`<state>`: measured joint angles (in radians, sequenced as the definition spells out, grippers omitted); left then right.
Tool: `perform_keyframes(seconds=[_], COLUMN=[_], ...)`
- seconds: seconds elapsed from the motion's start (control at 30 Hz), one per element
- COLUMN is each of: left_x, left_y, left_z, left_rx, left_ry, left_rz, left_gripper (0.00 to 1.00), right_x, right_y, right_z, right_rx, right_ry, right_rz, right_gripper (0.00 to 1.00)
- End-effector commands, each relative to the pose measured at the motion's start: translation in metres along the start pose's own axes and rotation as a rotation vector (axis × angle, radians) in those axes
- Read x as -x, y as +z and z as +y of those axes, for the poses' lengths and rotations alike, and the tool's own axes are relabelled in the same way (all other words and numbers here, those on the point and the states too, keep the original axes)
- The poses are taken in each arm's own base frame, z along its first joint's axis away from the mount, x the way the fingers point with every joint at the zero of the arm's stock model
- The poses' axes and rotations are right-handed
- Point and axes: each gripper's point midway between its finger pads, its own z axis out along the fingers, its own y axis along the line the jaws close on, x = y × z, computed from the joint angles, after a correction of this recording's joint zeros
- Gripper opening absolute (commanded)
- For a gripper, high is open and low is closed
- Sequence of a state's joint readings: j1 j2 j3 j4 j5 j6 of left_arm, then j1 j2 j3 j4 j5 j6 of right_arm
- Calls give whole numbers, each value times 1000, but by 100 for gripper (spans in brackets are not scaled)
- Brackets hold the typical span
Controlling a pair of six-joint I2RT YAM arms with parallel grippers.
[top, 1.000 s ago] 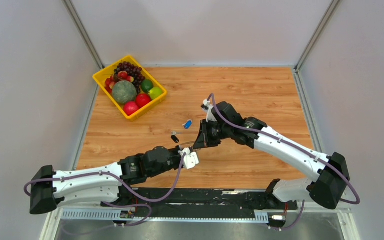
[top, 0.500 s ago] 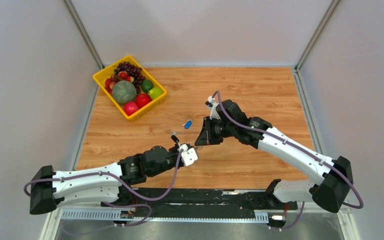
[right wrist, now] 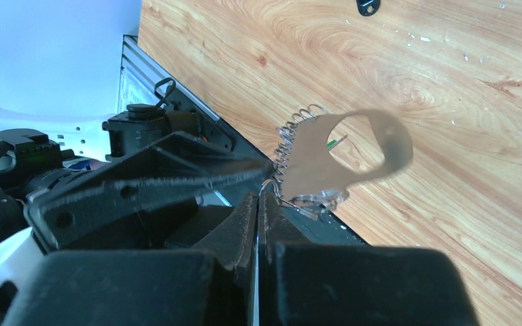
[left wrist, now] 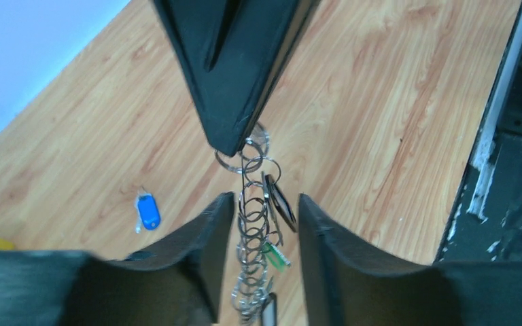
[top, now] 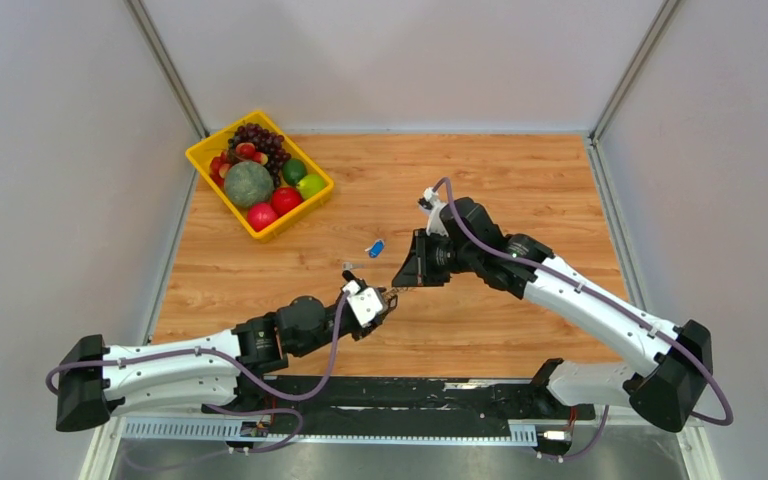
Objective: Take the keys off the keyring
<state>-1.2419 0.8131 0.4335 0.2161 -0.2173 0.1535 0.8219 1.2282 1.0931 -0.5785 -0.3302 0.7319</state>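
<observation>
The keyring is a thin wire loop pinched in my shut right gripper, which slants downward above the table. From it dangles the bunch of keys, a chain of small rings with a black head and a green tag. My left gripper is open, one finger on each side of the bunch with a gap on both sides. In the right wrist view my right gripper is shut on the wire, with the keys just beyond. From above, both grippers meet at the bunch.
A loose blue-tagged key lies on the wooden table, also seen from above. A black-headed key lies nearby. A yellow basket of fruit stands at the back left. The table's near edge and black rail are close by.
My left gripper has opened, and its fingers flank the hanging bunch. My right gripper has drifted slightly, still shut on the keyring.
</observation>
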Motion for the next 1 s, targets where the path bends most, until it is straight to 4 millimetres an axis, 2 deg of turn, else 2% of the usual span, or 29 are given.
perform_keyframes(seconds=[0.0, 0.07, 0.17, 0.43, 0.6, 0.73, 0.77, 0.8, 0.83, 0.87, 0.9, 0.97], left_x=[9, 8, 17, 35, 40, 37, 31, 35, 27, 31, 24, 25], left_y=[-2, -2, -3, -26, -32, -28, -27, -28, -27, -29, -29, -31], left_z=[20, 23, 22, 41, 39, 39, 41, 41, 45, 46, 50, 54], left_rx=[131, 140, 134, 210, 175, 157, 167, 155, 169, 156, 171, 166], left_ry=[-206, -331, -438, -564, -622, -679, -691, -728, -743, -787, -808, -852], left_rz=[-48, -58, -105, -270, -377, -408, -402, -429, -426, -458, -459, -481], left_gripper=[57, 62, 62, 66, 67, 62, 60, 60, 59, 58, 58, 59], right_x=[24, 27, 33, 60, 75, 74, 72, 70, 67, 64, 63, 59], right_y=[-17, -18, -19, -35, -42, -35, -31, -27, -24, -20, -18, -13], right_z=[25, 26, 28, 25, 24, 23, 22, 20, 18, 15, 13, 7], right_rx=[68, 69, 65, 43, 36, 39, 40, 38, 34, 26, 19, -1], right_ry=[-7, -1, 14, 84, 153, 234, 260, 284, 310, 334, 360, 409], right_rz=[-99, -112, -144, -329, -420, -406, -392, -376, -363, -351, -346, -331], right_gripper=[0, 0, 0, 0, 0, 0, 0, 0, 0, 0, 0, 0])
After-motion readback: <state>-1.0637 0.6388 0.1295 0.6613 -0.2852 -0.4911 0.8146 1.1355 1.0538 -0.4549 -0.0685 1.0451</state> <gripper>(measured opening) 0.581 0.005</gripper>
